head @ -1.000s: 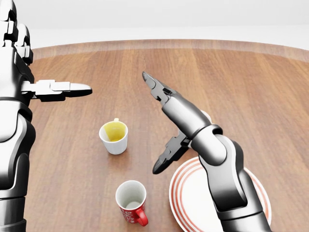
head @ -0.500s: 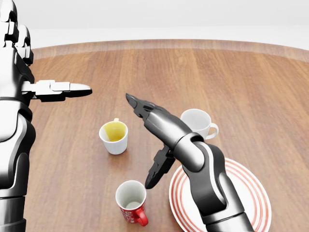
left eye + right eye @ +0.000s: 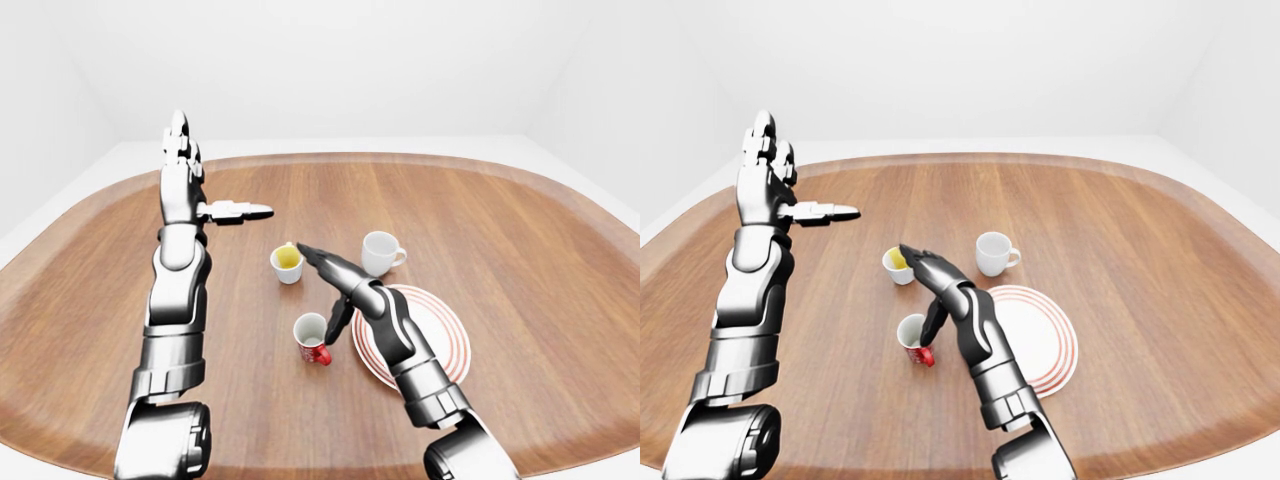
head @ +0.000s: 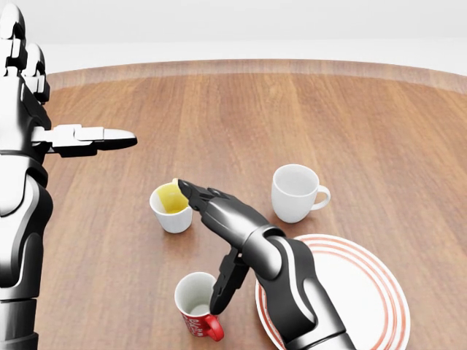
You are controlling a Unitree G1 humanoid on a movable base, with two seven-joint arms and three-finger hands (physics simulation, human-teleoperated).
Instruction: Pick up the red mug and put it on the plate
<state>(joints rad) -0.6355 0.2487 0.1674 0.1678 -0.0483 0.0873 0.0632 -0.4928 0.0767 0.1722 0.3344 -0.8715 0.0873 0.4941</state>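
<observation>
The red mug (image 4: 197, 310), white inside with its handle at the lower right, stands upright on the table at the bottom of the head view. Just right of it lies the white plate with red rings (image 4: 365, 288). My right hand (image 4: 198, 244) is open and hovers over the mug. Its long fingers (image 4: 201, 198) reach up-left to the yellow-filled cup, and its thumb (image 4: 221, 292) points down beside the mug's right rim. Nothing is held. My left hand (image 4: 71, 82) is raised at the far left, open and empty.
A small white cup with yellow inside (image 4: 174, 208) stands above the red mug, close under my right fingers. A plain white mug (image 4: 294, 191) stands above the plate. All rest on a wide oval wooden table (image 3: 500, 220) with white floor around it.
My right hand has swung down and to the left, from beside the white mug to over the red mug, uncovering the white mug. The left arm and the cups have stayed put.
</observation>
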